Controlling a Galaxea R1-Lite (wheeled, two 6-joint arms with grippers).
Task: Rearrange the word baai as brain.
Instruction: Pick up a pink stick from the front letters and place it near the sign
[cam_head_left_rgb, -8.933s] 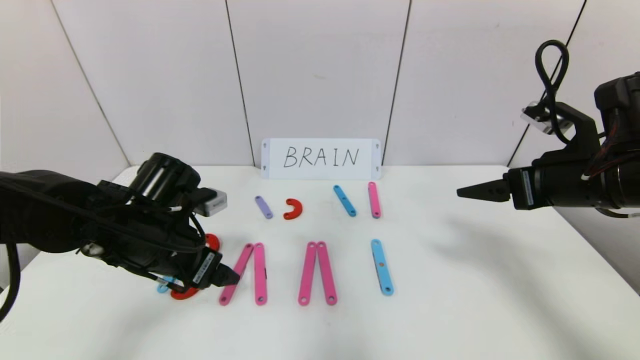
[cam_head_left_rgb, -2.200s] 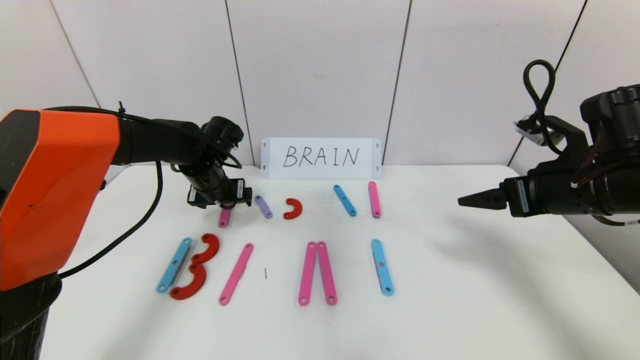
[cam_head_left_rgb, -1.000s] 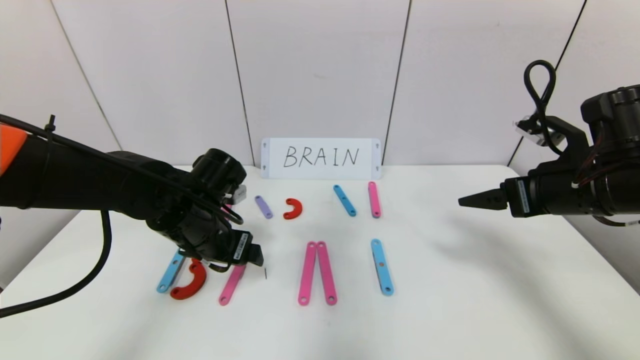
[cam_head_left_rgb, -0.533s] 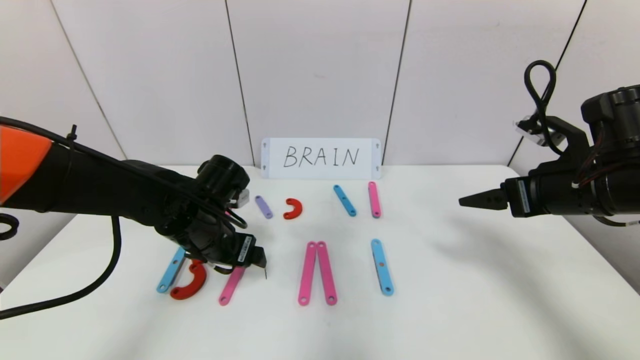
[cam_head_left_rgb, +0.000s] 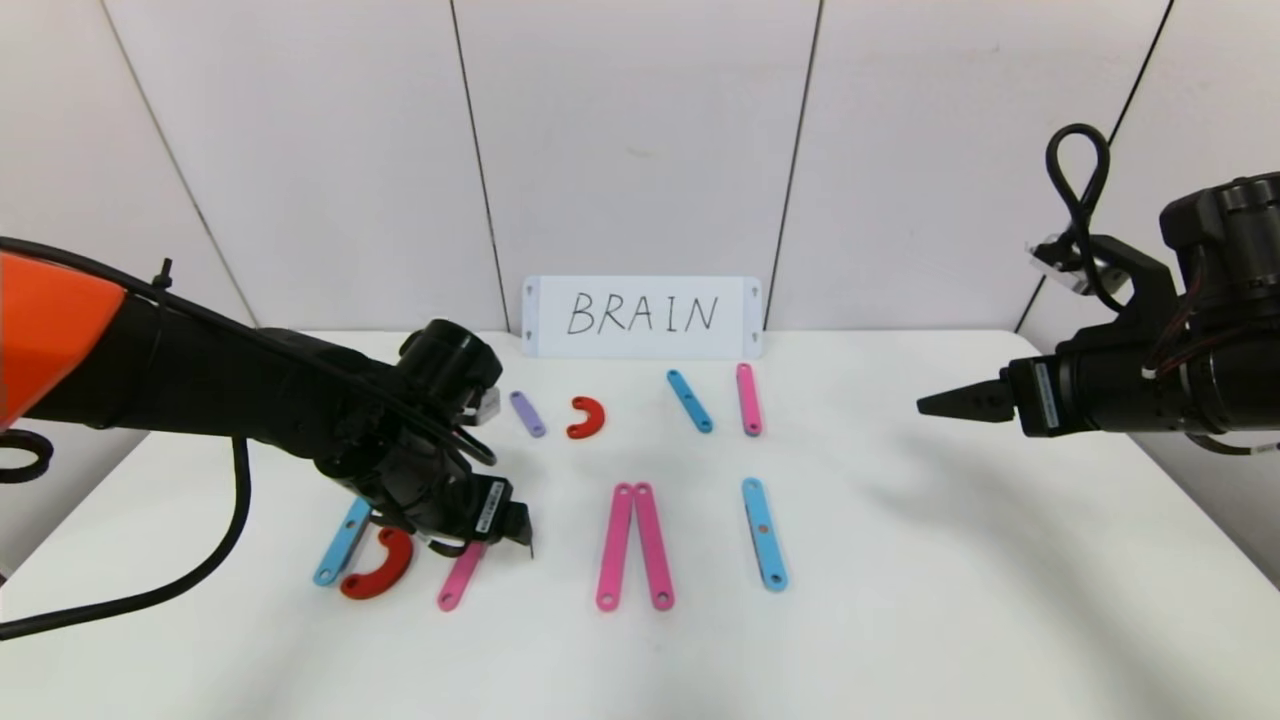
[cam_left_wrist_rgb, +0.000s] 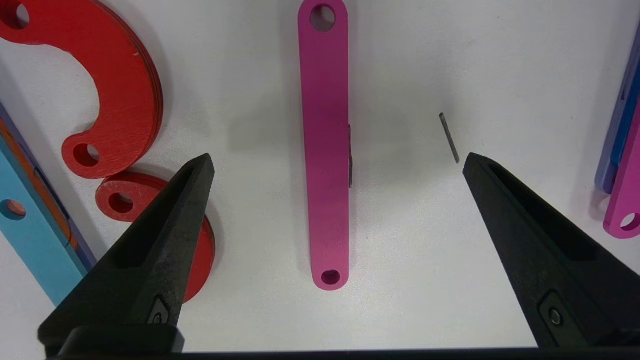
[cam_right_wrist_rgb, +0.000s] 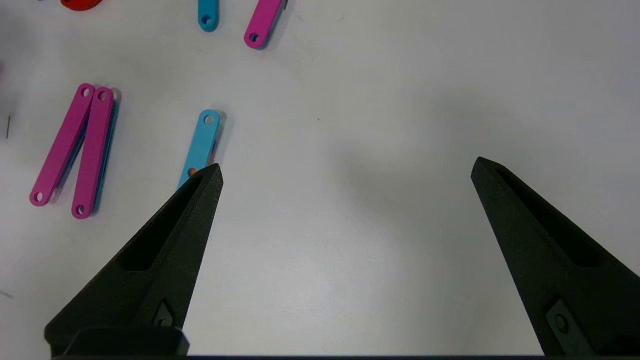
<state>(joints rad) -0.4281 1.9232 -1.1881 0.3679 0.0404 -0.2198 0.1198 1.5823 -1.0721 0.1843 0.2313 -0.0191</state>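
Observation:
The word lies along the table's front: a light-blue strip (cam_head_left_rgb: 340, 545) with red arcs (cam_head_left_rgb: 380, 570), a slanted pink strip (cam_head_left_rgb: 455, 585), a pink pair (cam_head_left_rgb: 630, 545) joined at the far ends, and a light-blue strip (cam_head_left_rgb: 765, 535). My left gripper (cam_head_left_rgb: 518, 525) hangs open low over the slanted pink strip (cam_left_wrist_rgb: 325, 145), which lies lengthwise between its fingers, touching neither. The red arcs (cam_left_wrist_rgb: 125, 85) and the blue strip (cam_left_wrist_rgb: 25, 225) lie beside one finger. My right gripper (cam_head_left_rgb: 925, 405) is open and empty (cam_right_wrist_rgb: 345, 167) above the table's right side.
A white card (cam_head_left_rgb: 642, 316) reading BRAIN stands at the back. In front of it lie a purple strip (cam_head_left_rgb: 527, 413), a red arc (cam_head_left_rgb: 586, 417), a blue strip (cam_head_left_rgb: 690, 401) and a pink strip (cam_head_left_rgb: 748, 399). A thin dark sliver (cam_left_wrist_rgb: 448, 137) lies near the left gripper.
The left gripper carried one pink strip to the back left, came back, and in the last second crept slightly forward over the slanted pink strip. The right arm has sunk slightly.

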